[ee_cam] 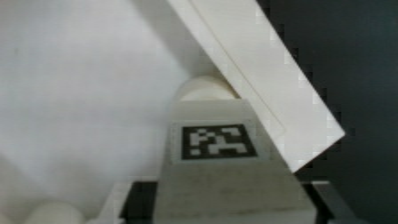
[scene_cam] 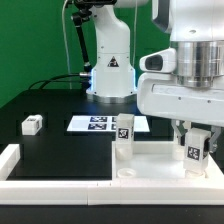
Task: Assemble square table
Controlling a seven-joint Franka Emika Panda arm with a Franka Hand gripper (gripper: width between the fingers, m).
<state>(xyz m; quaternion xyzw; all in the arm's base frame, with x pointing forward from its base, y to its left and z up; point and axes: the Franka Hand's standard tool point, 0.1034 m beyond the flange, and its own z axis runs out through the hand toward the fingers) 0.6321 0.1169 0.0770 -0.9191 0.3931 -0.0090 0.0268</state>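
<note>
Tagged leg [scene_cam: 196,152] between jaws of the tool [scene_cam: 196,140]

My exterior view is brightly and evenly lit from overhead. The white square table [scene_cam: 70,160] at 6 o'clock and the arm's housing [scene_cam: 185,90] at 3 o'clock are nearly blown out, with little surface detail. The black table mat [scene_cam: 40,100] at 9 o'clock swallows the light. A blue glow shows on the arm's base [scene_cam: 112,70] at 12 o'clock. Shadows are soft and faint. The frame is coarse, and the nearby housing looks slightly soft. My wrist view is dimmer, greyish and blurred throughout. The tag [ee_cam: 221,141] on the leg [ee_cam: 217,170] has fuzzy edges, and white surfaces melt together.
</note>
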